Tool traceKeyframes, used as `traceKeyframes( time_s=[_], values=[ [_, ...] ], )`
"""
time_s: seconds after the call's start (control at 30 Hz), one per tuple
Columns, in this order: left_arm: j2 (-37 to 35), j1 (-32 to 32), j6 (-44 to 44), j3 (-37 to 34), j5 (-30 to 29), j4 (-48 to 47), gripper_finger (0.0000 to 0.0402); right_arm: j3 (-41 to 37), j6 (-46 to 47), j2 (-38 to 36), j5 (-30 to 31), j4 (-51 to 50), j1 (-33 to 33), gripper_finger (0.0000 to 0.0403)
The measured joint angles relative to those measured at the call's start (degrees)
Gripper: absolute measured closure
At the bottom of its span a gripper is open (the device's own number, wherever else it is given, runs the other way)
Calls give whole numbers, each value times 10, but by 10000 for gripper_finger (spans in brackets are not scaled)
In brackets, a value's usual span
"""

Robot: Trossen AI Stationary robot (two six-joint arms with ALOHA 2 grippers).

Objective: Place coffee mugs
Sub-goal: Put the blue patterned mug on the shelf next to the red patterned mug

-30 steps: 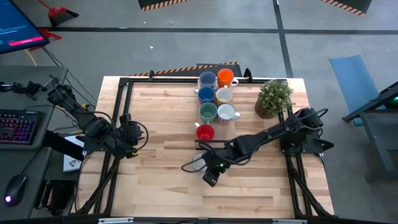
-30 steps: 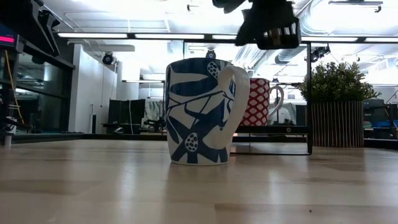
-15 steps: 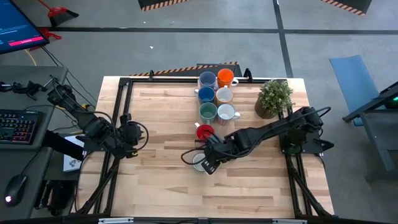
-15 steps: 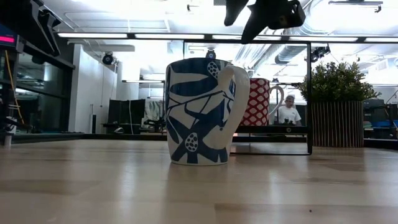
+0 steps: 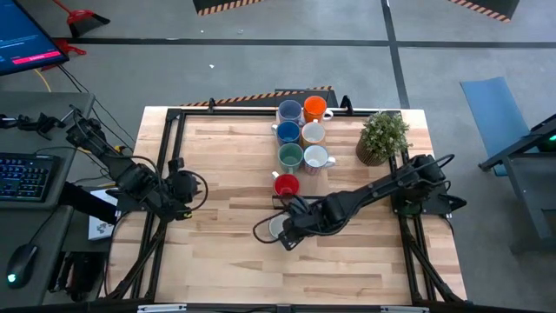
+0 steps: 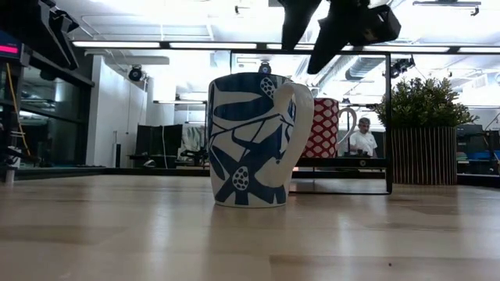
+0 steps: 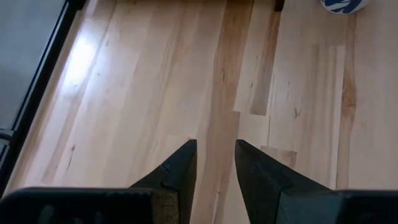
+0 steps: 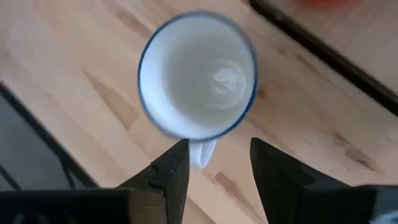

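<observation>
The right gripper (image 8: 214, 163) hangs over the white ceramic mug with blue leaf pattern (image 8: 198, 84) — jaws partly open, holding nothing. That mug stands upright mid-table, near the red patterned mug (image 5: 286, 184). The left gripper (image 7: 215, 163) waits at the table's left edge — jaws slightly apart, empty.

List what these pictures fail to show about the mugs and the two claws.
- White and blue mug: high view, the right claw and arm cover most of it.
- Red mug: low view, the white and blue mug in front hides its left side.
- Other mugs in the rows: low view, not visible behind the front mug.
- Left claw: high view, too small to read its fingers.
- Right claw: low view, cut off by the top edge.
</observation>
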Motion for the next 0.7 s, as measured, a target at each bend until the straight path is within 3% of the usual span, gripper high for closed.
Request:
traceKeyframes(
  time_s=[0.7],
  values=[
    [0, 0, -1, 0, -2, 0, 303, 0, 19, 34, 62, 21, -1, 258]
  ],
)
